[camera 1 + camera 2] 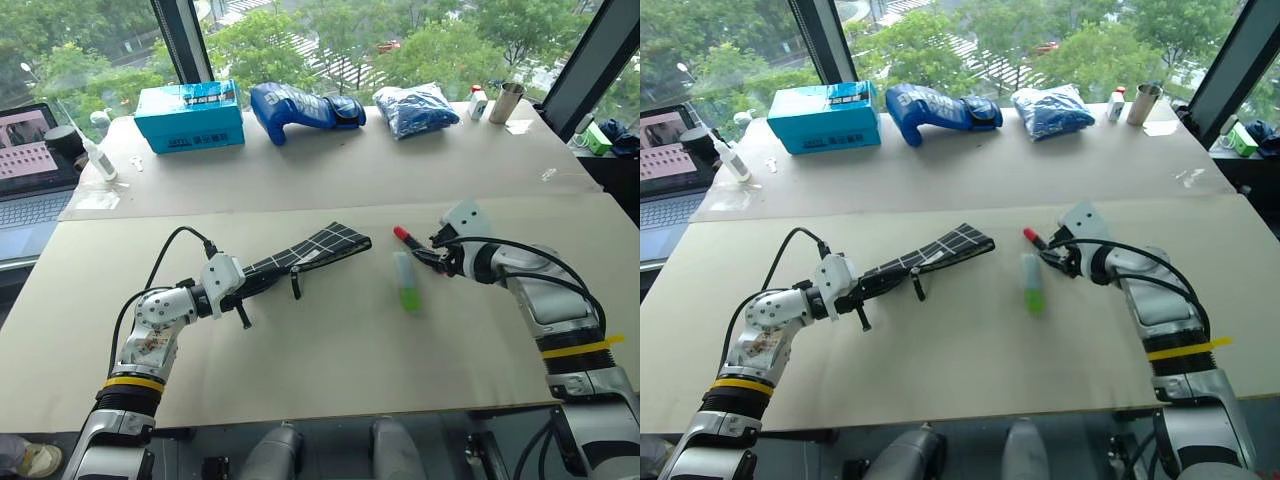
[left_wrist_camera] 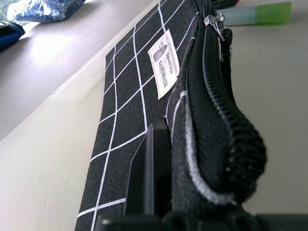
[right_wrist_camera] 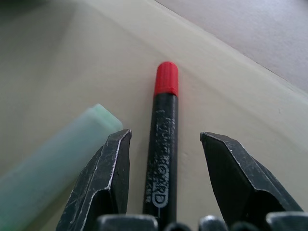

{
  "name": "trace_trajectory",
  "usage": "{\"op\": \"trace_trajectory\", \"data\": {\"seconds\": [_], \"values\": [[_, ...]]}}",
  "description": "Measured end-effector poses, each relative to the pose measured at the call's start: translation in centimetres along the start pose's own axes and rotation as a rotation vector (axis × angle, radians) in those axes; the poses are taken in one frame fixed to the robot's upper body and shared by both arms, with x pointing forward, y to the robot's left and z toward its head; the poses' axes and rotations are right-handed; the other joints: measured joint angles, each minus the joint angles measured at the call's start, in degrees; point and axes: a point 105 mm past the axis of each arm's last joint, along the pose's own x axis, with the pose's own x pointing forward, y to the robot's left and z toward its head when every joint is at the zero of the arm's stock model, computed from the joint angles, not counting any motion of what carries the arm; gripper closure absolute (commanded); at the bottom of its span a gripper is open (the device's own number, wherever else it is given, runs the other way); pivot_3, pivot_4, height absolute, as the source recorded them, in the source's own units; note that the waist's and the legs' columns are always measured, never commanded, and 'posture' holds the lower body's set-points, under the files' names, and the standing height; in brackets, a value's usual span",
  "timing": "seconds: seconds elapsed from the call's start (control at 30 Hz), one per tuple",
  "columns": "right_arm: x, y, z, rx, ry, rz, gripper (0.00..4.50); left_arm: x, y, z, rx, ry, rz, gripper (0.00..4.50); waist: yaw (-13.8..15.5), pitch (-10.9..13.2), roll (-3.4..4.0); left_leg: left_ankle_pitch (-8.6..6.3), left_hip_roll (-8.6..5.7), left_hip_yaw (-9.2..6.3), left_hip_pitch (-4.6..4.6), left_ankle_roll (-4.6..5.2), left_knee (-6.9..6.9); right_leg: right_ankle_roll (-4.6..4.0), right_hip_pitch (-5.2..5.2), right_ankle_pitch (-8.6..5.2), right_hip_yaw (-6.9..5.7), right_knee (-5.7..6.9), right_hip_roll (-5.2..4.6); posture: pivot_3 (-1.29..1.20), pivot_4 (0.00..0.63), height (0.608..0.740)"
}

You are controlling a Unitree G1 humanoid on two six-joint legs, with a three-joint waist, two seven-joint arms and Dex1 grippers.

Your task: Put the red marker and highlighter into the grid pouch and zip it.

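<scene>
Red marker (image 3: pixel 163 139) lies between the spread right tool (image 3: pixel 166 159) — cap pointing away.

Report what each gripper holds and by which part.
The left gripper is shut on one end of the grid pouch. The right gripper is open around the red marker, not gripping it.

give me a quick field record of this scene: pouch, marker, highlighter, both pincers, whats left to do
grid pouch: held at one end by the left pincer, zipper open
red marker: on the table, between the right pincer's fingers, not clamped
highlighter: flat on the table beside the marker
left pincer: shut on the pouch
right pincer: open around the marker
left to do: both pens still outside the pouch, zipping not started
</scene>
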Motion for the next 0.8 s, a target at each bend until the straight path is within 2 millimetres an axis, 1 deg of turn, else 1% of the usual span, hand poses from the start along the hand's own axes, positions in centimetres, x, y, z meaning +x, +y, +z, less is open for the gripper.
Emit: {"op": "trace_trajectory", "data": {"seconds": [0.13, 0.33, 0.47, 0.5, 0.53, 0.57, 0.67, 0.8], "values": [[-0.2, -0.3, 0.0, 0.013, -0.007, -0.005, 1.90, 0.0, 0.0, 0.0, 0.000, 0.000, -0.004, 4.50, -0.01, 0.00, 0.00, 0.00, 0.00, 0.00, 0.01, 0.00, 0.00, 0.00, 0.00, 0.00, 0.00, 0.00, 0.01, 0.00, 0.150, 0.740], [0.1, 0.5, -2.3, 0.089, 0.044, 0.034, 1.90, 0.0, -0.1, 0.0, 0.000, 0.001, -0.007, 4.50, -0.04, 0.00, 0.00, 0.00, 0.00, 0.00, 0.02, 0.00, 0.01, 0.00, 0.04, 0.00, 0.00, 0.00, 0.00, 0.00, 0.150, 0.740], [0.4, 0.5, -2.7, 0.111, 0.054, 0.032, 1.90, 0.0, 0.0, 0.0, 0.002, 0.001, -0.008, 4.50, 0.00, -0.05, -0.07, -0.01, 0.01, -0.01, 0.27, 0.02, -0.02, 0.00, 0.26, 0.00, -0.01, -0.07, 0.03, 0.00, 0.150, 0.740], [0.5, 0.4, -2.8, 0.118, 0.056, 0.031, 2.41, 0.0, 0.0, 0.0, 0.002, 0.001, -0.009, 4.50, 0.01, -0.07, -0.10, -0.02, 0.01, -0.01, 0.34, 0.03, -0.02, 0.00, 0.35, 0.00, -0.02, -0.09, 0.04, 0.00, 0.150, 0.740], [0.6, 0.4, -2.7, 0.126, 0.055, 0.031, 2.58, 0.0, 0.0, 0.0, 0.002, 0.001, -0.010, 4.50, 0.02, -0.09, -0.13, -0.03, 0.01, -0.01, 0.45, 0.05, -0.02, 0.00, 0.48, 0.00, -0.02, -0.16, 0.04, 0.00, 0.150, 0.740], [0.7, 0.5, -2.8, 0.133, 0.057, 0.030, 2.86, 0.0, -0.1, 0.0, 0.002, 0.001, -0.011, 4.50, 0.05, -0.09, -0.13, -0.06, 0.01, -0.02, 0.56, 0.09, -0.03, 0.00, 0.62, 0.00, -0.02, -0.28, 0.05, 0.00, 0.150, 0.740], [0.6, 0.1, -3.0, 0.154, 0.064, 0.016, 3.88, 0.0, -0.1, 0.1, 0.003, 0.000, -0.013, 4.50, 0.42, -0.09, -0.12, -0.24, 0.00, -0.07, 0.74, 0.42, -0.06, 0.00, 0.89, 0.00, -0.03, -0.56, 0.08, 0.00, 0.150, 0.740], [0.2, -0.3, -3.0, 0.173, 0.070, 0.004, 3.93, 0.0, 0.0, 0.1, 0.004, -0.001, -0.013, 4.50, 0.97, -0.09, -0.12, -0.11, 0.00, -0.04, 0.64, 0.19, -0.04, 0.01, 0.80, 0.00, -0.02, -0.56, 0.06, 0.00, 0.150, 0.740]]}}
